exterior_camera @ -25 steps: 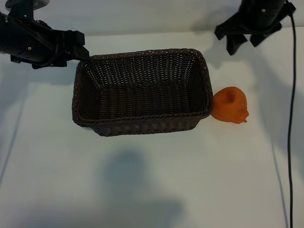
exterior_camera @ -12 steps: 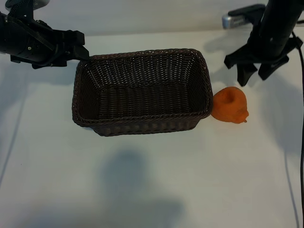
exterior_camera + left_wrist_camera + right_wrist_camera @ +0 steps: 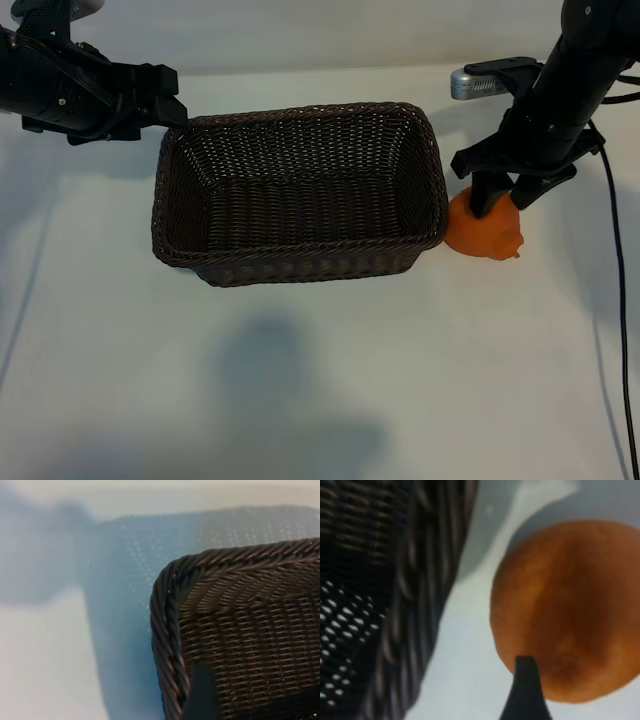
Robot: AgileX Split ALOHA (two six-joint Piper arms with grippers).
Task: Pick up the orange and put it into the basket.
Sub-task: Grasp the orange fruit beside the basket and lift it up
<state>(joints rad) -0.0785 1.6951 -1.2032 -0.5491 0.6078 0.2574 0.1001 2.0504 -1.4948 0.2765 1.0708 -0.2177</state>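
A bright orange (image 3: 487, 232) sits on the white table (image 3: 320, 380) just beside the wicker basket (image 3: 300, 262), the right gripper (image 3: 505, 195) over it with fingers apart, seemingly not gripping, while the left gripper (image 3: 172, 105), spread open, hangs at the basket's far corner.

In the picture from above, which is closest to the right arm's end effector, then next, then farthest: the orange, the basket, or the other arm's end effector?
1. The orange, directly under the right end effector.
2. The basket, beside the orange, mid-table.
3. The left end effector, at the basket's far corner.
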